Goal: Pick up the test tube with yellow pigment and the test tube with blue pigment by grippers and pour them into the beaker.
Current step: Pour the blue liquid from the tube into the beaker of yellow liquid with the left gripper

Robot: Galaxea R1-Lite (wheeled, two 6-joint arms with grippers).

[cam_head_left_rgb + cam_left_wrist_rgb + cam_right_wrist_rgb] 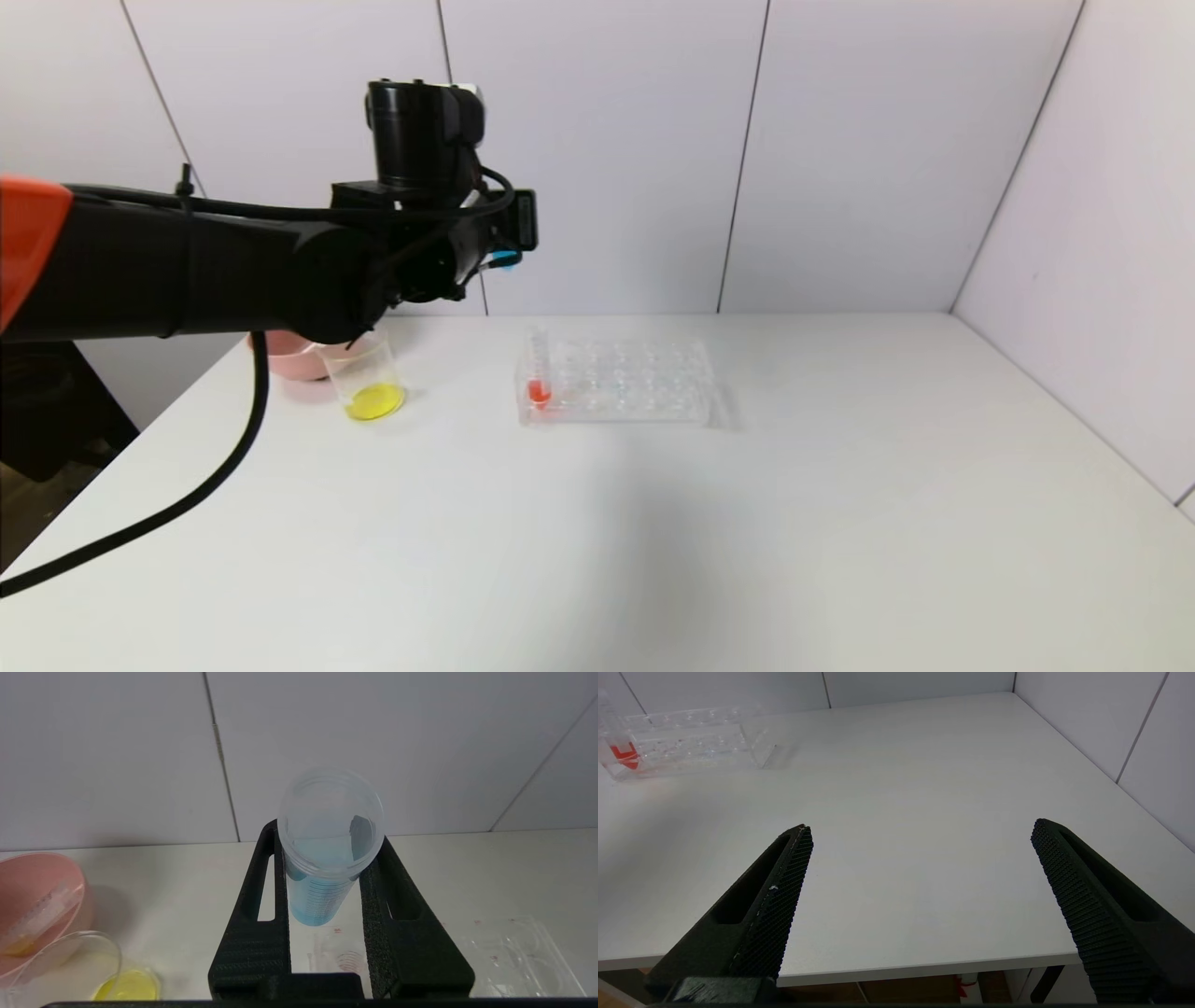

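Beaker (366,378) holds yellow liquid; left hand (327,877) clamps blue-pigment tube (327,858).

I'm seeing yellow liquid pooling in the clear beaker (372,383), a pink bowl (280,357) behind it, and red-orange liquid glowing in the clear tube rack (616,381). Blue liquid is tinting the test tube with blue pigment (327,858) between the black, ridge-textured fingers (254,933). The table (653,523) is showing white.
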